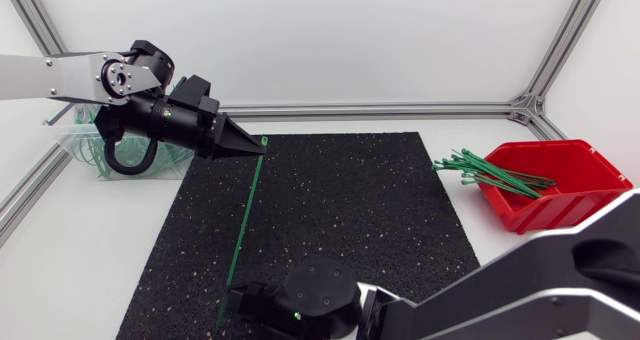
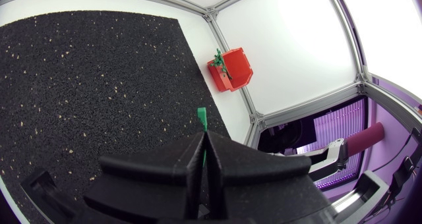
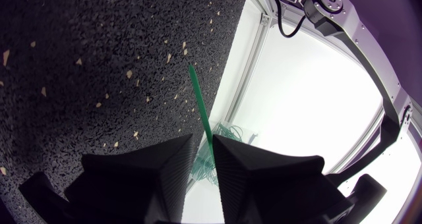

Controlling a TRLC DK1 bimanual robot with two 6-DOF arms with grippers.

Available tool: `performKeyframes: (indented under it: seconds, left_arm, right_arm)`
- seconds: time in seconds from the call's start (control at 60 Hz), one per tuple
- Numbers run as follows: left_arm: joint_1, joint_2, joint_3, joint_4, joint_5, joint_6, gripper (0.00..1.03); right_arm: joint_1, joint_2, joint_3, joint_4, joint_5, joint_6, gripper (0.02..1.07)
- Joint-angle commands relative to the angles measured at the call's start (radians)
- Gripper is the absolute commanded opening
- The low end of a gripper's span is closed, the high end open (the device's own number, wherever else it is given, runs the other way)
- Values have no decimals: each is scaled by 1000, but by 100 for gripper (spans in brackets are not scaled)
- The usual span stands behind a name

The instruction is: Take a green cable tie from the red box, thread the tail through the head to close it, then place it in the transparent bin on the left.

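Head view, items as they stand:

1. Green cable tie (image 1: 243,220): one piece, drawn straight over the black speckled mat (image 1: 350,210), with one end in the left gripper. The loop is not yet closed. It is held only at the head end, probably so that the head can be steered onto the tail for threading.
2. Left gripper (image 1: 252,148): fingers pressed almost together on the strap. The head (image 2: 201,114) pokes out just ahead of the tips, left free to take the tail.
3. Right gripper (image 1: 234,302): fingers a narrow slot apart, not pinching the strap. The pointed tail (image 3: 192,76) juts ahead of the tips.
4. Red box (image 1: 555,185): well away from both grippers, with spare ties (image 1: 490,175) spilling over its rim.
5. Transparent bin (image 1: 75,145): just behind the left gripper, with green ties inside.
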Motion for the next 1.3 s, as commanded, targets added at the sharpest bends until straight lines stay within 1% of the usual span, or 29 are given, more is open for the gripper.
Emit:
performKeyframes:
  seconds: [0.0,0.317,0.333,0.367,0.433,0.933,1.033,1.067,1.15,1.2,1.283]
  left_arm:
    - [-4,4,26,-14,13,18,3]
    - [-4,4,26,-14,13,19,3]
    - [-4,4,26,-14,13,19,3]
    - [-4,4,26,-14,13,21,3]
    - [-4,4,26,-14,13,22,3]
    - [-3,9,25,-14,13,27,3]
    - [-3,9,20,-14,13,32,3]
    - [-3,9,15,-14,13,35,3]
    - [-4,1,5,-14,13,45,3]
    - [-4,-15,-14,-14,13,62,3]
    - [-4,-45,-44,-3,13,84,3]
  right_arm:
    - [17,18,7,14,8,-16,34]
    - [27,41,38,14,15,-13,33]
    - [27,41,38,14,15,-13,33]
    - [29,42,38,16,17,-13,26]
    - [34,42,37,14,18,-13,19]
    - [50,25,26,16,38,-6,16]
    - [52,16,24,14,37,-3,8]
    - [54,10,26,16,35,-2,8]
    - [55,1,37,13,34,27,8]
    - [54,-16,50,2,31,89,8]
    - [44,-39,66,-1,24,139,8]
